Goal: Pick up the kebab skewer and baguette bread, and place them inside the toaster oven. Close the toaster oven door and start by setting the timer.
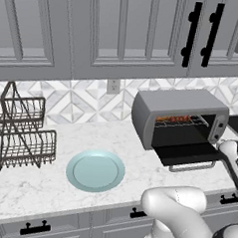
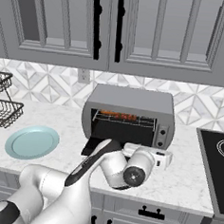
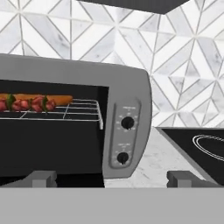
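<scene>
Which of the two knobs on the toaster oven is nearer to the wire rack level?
The upper knob on the toaster oven: it sits about level with the wire rack, while the lower knob sits well below it.

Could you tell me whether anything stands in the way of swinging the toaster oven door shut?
Nothing visible blocks it. The toaster oven door hangs open and flat, with no object on it. The kebab skewer and baguette bread lie back on the rack, inside the toaster oven. The gripper hovers near the door's front edge.

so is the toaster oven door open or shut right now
Open: the toaster oven door lies dropped flat, and the kebab skewer and baguette bread show uncovered on the rack.
</scene>
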